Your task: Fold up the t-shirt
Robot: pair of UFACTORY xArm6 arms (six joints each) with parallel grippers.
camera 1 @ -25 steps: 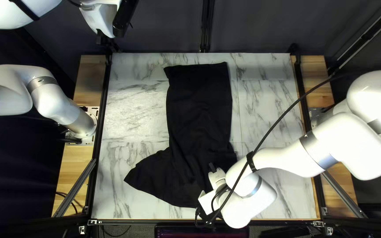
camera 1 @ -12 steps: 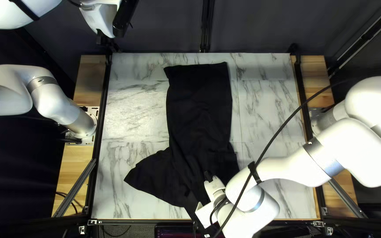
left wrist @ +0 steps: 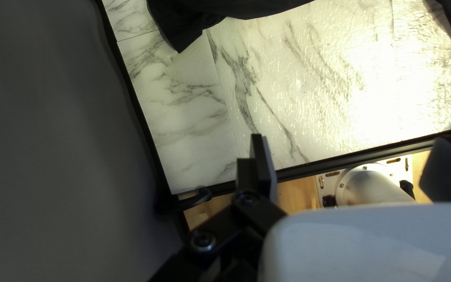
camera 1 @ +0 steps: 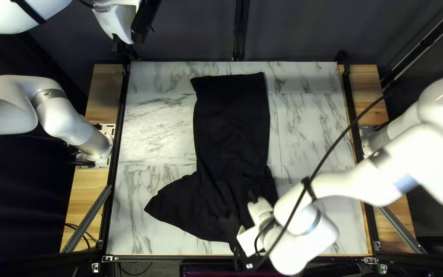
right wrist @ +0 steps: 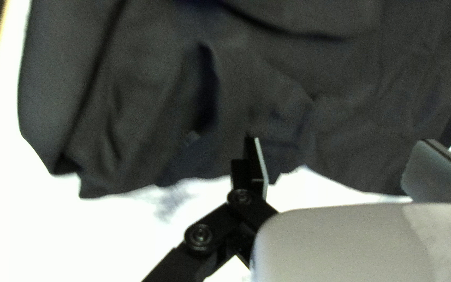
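Observation:
The black t-shirt (camera 1: 232, 123) lies as a long strip down the table in the top left view, its wrinkled near part spreading toward the left. My left gripper (camera 1: 124, 47) is raised beyond the table's far left corner, away from the cloth. Over the shirt's near right part is my right gripper (camera 1: 240, 209); its arm hides some cloth. In the left wrist view my left gripper (left wrist: 356, 163) stands open with nothing between its fingers, the shirt (left wrist: 204, 15) far ahead. The right wrist view shows my right gripper (right wrist: 346, 166) wide open above the shirt's (right wrist: 267, 78) folded, uneven edge.
The marble-patterned table (camera 1: 155, 123) shows on both sides of the shirt. A black cable (camera 1: 342, 136) loops above its right half. Dark rails (camera 1: 121, 133) edge the table, with wooden strips (camera 1: 367, 97) outside them.
My right gripper shifted slightly toward the near edge, then back up and right, its arm moving with it. The shirt's near right edge bulges slightly further right. The left arm has not moved.

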